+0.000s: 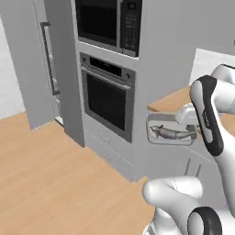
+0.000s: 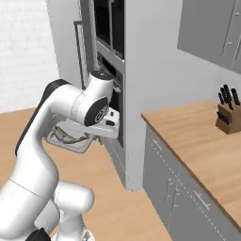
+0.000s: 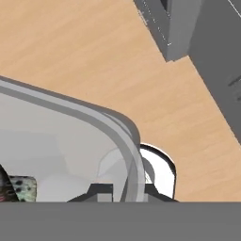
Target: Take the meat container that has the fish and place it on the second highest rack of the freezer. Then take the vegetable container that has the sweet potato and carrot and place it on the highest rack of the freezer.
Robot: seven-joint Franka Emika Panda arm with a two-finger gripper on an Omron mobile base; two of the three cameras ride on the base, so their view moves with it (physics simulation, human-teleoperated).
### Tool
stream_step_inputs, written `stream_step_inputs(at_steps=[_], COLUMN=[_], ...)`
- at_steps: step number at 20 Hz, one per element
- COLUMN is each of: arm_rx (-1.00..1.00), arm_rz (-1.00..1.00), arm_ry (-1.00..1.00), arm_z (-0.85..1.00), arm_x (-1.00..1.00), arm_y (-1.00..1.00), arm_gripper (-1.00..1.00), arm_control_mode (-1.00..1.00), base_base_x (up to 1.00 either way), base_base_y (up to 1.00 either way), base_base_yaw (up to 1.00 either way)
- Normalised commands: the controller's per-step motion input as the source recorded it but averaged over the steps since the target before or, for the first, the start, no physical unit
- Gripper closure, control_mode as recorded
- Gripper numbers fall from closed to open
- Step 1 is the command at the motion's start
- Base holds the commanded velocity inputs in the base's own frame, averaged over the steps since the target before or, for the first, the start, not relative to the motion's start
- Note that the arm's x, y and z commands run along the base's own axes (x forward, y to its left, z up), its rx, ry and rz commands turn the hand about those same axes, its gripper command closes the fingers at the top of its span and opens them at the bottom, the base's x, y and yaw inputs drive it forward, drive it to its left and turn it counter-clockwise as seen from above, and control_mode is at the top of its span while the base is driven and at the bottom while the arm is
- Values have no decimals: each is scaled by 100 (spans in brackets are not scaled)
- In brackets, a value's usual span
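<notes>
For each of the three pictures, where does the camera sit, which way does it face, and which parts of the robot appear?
Left base view: behind the arm, to its left, facing the built-in wall ovens; the white arm rises lower right, carrying the shallow light-grey meat container.
Right base view: behind, to the right, facing the wooden counter with its knife block; arm lower left.
Hand view: on the hand, looking down along the gripper, shut on the container's rim, above the wooden floor.
Both base views share the slim silvery fish.

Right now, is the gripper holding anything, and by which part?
Yes. The gripper holds the meat container, jaws shut on its rim near a rounded corner, clear above the floor; the fish lies inside.
</notes>
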Motion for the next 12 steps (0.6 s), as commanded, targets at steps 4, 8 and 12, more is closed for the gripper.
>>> stream_step_inputs(at_steps=[4,8,12], arm_rx=[0,0,0], arm_rz=[0,0,0], arm_ry=[0,0,0], arm_z=[0,0,0], arm_x=[0,0,0], arm_y=[0,0,0], arm_gripper=[100,100,100], arm_control_mode=[100,100,100], base_base_x=[0,15,64], base_base_y=[31,11,-4], base_base_yaw=[100,86,39])
